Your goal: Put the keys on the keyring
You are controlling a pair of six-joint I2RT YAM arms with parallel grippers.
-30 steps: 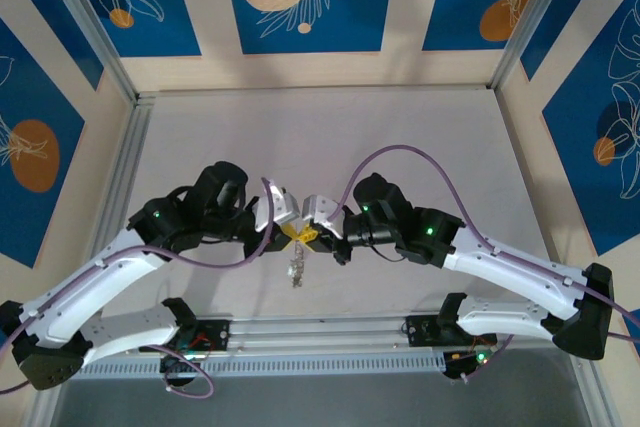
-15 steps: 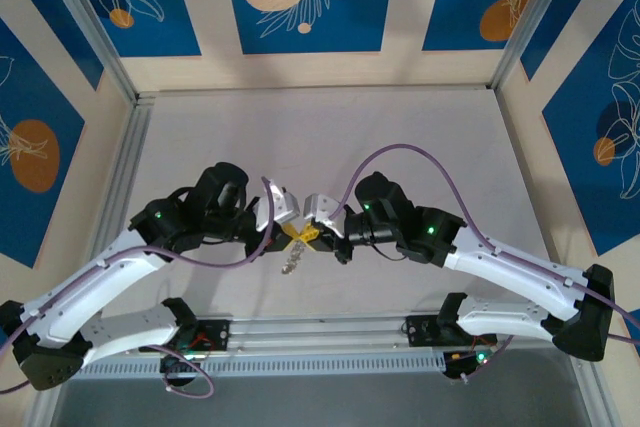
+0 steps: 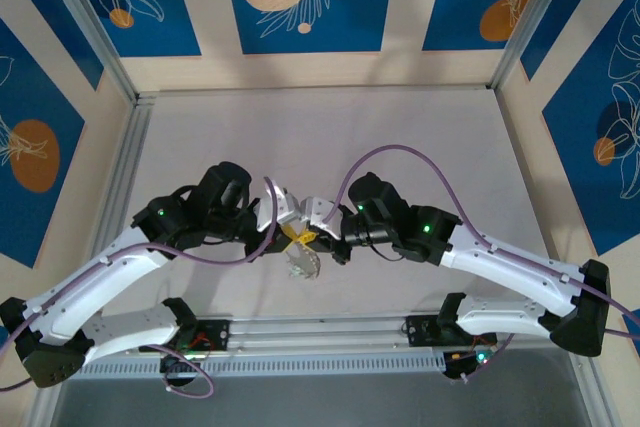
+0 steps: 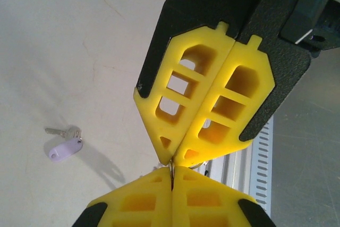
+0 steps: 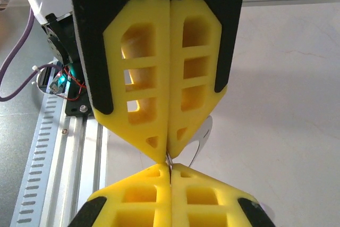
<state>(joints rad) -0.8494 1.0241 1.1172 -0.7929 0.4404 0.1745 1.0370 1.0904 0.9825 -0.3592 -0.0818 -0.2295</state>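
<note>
My left gripper (image 3: 296, 234) and right gripper (image 3: 311, 237) meet tip to tip above the near middle of the table. Both are shut, with the keyring (image 4: 173, 166) a thin metal wire pinched between their yellow fingertips. In the left wrist view the right gripper (image 4: 174, 159) comes down from above onto my left gripper (image 4: 172, 170). A pale rounded piece (image 3: 303, 262) hangs just below the tips, and it shows behind the fingers in the right wrist view (image 5: 203, 133). Small silvery keys (image 4: 62, 131) on a lilac tag (image 4: 64, 149) lie on the table.
The slotted metal rail (image 3: 320, 332) along the near edge runs well in front of the grippers. Purple cables (image 3: 400, 152) loop over both wrists. The pale tabletop (image 3: 320, 137) stretches back to the blue patterned walls.
Both grippers have shifted slightly, still tip to tip. The thing hanging under them has gone from a thin dangling string to a wider pale rounded shape.
</note>
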